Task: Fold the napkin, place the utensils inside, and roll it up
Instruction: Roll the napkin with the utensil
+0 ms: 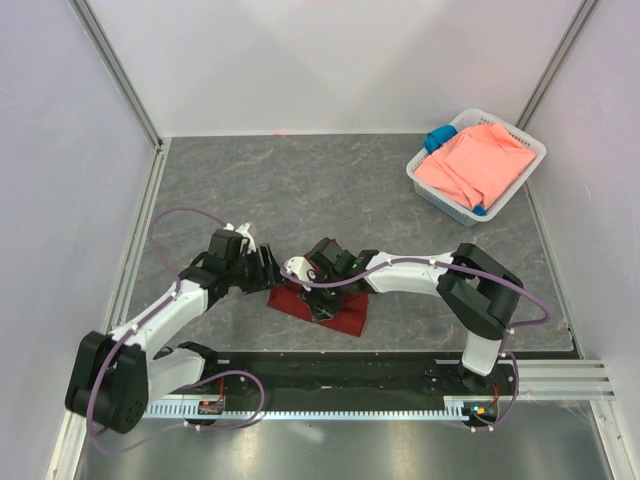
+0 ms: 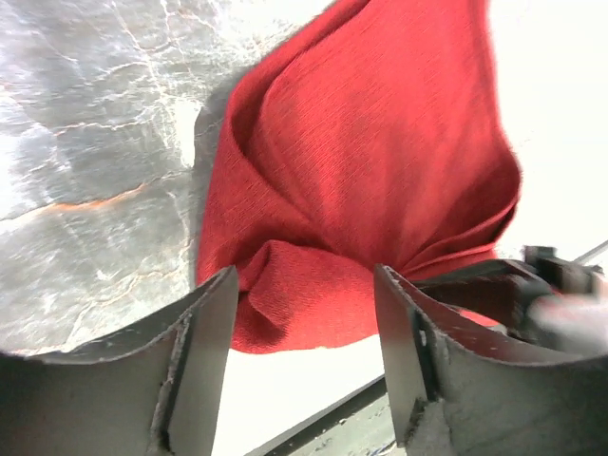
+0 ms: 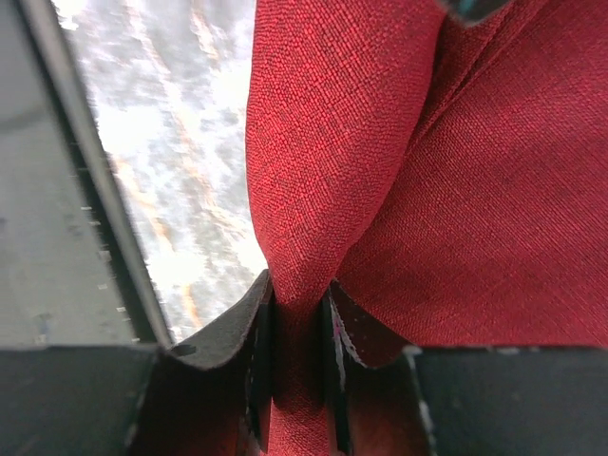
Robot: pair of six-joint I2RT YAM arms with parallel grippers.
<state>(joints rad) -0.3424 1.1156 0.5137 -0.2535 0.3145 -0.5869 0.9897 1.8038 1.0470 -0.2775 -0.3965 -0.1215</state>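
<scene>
We find the napkin (image 1: 348, 316) lying bunched and creased on the grey marbled table (image 1: 300, 190), close to the near edge and just beyond the black base rail, with both arms bent in over it; the right gripper (image 1: 320, 292) sits on top of the cloth, and in the right wrist view its jaws (image 3: 297, 294) are clenched on a raised ridge of the napkin (image 3: 456, 190), the fabric pinched tight between the pads; the left gripper (image 1: 268, 268) is at the napkin's left edge, and from its wrist we see its jaws (image 2: 304, 285) spread wide, released, with a puckered fold of the napkin (image 2: 361, 161) just ahead of the fingertips; well apart, in the far right corner, a white basket (image 1: 424, 186) holds a salmon-pink cloth (image 1: 475, 165) and a small blue cloth (image 1: 438, 137).
</scene>
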